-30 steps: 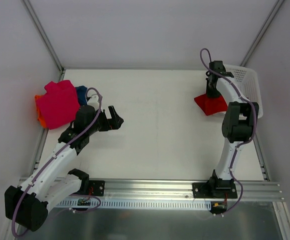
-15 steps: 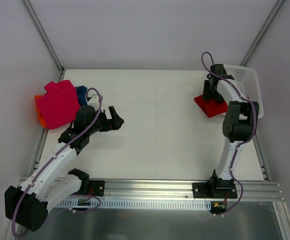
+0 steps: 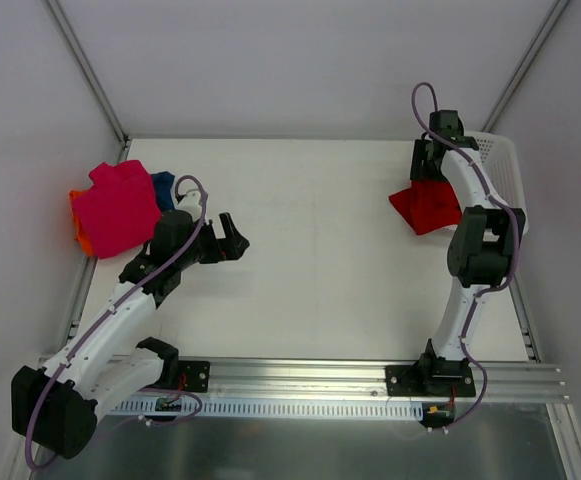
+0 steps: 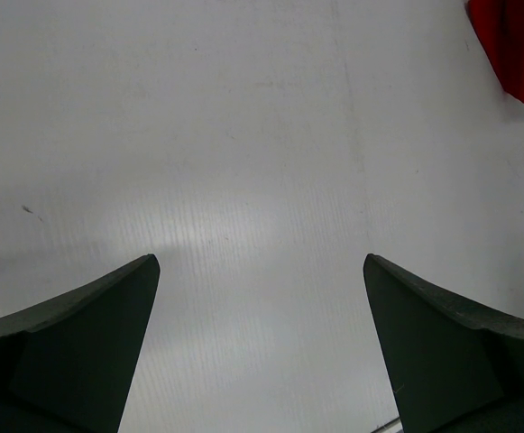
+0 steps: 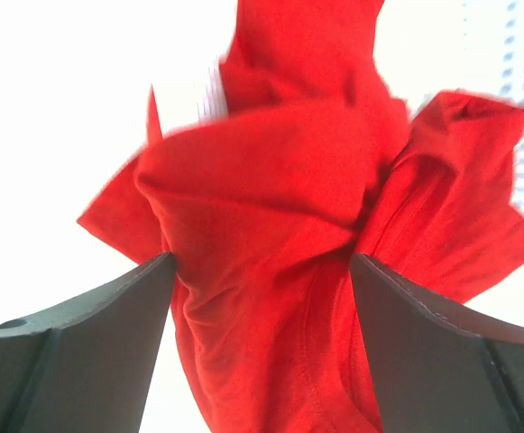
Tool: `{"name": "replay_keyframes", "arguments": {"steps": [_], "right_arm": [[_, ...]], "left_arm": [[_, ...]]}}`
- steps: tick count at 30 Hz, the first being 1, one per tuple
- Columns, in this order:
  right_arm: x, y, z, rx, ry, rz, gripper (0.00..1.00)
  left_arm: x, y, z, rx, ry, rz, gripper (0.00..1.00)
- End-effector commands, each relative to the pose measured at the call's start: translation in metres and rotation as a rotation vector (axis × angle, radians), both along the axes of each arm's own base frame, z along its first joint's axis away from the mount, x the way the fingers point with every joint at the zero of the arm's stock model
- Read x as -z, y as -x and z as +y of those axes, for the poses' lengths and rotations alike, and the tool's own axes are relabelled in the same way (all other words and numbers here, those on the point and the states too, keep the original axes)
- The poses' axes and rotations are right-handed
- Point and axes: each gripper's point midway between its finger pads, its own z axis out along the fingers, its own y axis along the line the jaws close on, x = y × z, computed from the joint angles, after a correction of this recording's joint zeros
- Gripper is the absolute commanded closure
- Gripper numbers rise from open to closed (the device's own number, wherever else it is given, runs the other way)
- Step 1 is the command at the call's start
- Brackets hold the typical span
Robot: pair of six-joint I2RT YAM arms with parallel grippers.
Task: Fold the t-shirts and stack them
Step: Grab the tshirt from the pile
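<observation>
**Item: right gripper** (image 3: 427,172)
- Before: low on the red t-shirt (image 3: 428,208), jaws drawn close on a fold.
- Now: jaws spread wide and the cloth let go.
- Lifted off the heap and shifted toward the far end of the white mesh basket (image 3: 500,165), beside its left wall. The wrist and cable loop were carried the same way.

**Item: red t-shirt**
- The peak still stands.
- The heap has spread slightly wider against the basket's left side, with more of it uncovered.
</observation>
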Motion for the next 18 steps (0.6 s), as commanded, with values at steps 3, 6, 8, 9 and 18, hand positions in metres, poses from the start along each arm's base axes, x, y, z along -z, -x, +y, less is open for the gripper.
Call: {"name": "replay_keyframes", "arguments": {"steps": [3, 6, 8, 9, 18], "right_arm": [[-0.073, -0.009, -0.017, 0.047, -0.051, -0.162, 0.15], [-0.07, -0.014, -0.023, 0.063, -0.058, -0.146, 0.14], [-0.056, -0.018, -0.029, 0.08, -0.058, -0.112, 0.14], [-0.049, -0.02, -0.028, 0.084, -0.076, -0.103, 0.14], [0.009, -0.027, -0.025, 0.11, -0.189, -0.01, 0.14]], "left_arm": [[0.0, -0.003, -0.004, 0.026, -0.005, -0.023, 0.01], [0.002, -0.004, -0.006, 0.03, -0.01, -0.017, 0.01], [0.005, -0.004, -0.006, 0.031, -0.011, -0.01, 0.01], [0.005, -0.004, -0.006, 0.034, -0.012, -0.01, 0.01], [0.007, -0.003, -0.006, 0.036, -0.017, -0.009, 0.01]]}}
